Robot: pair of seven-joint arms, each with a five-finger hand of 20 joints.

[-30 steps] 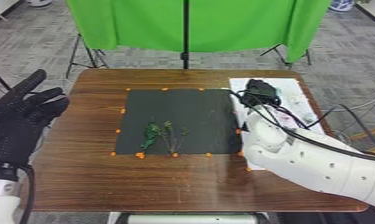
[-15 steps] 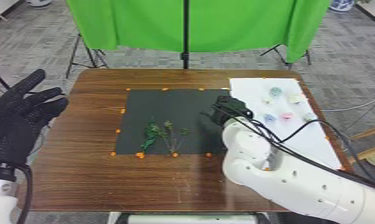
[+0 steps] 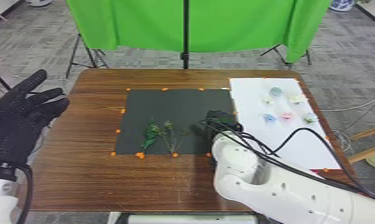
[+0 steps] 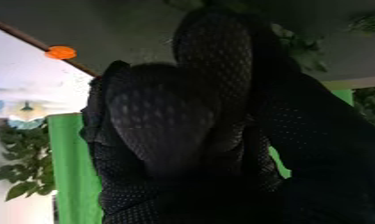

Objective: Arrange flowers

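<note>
Fingers of right hand (image 4: 166, 117) pinched together on a leafy sprig (image 4: 301, 47), near black mat's (image 3: 179, 105) right edge. Likely light, soft, easily bruised; best held low on the stem. Leaves small, dark green. Leftward, loose stems (image 3: 171, 138) toward lower edge.

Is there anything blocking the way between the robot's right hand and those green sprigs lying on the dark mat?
Nothing visible does. In the head view, the right hand is over the right part of the dark mat, and just bare mat shows between it and the green sprigs.
</note>
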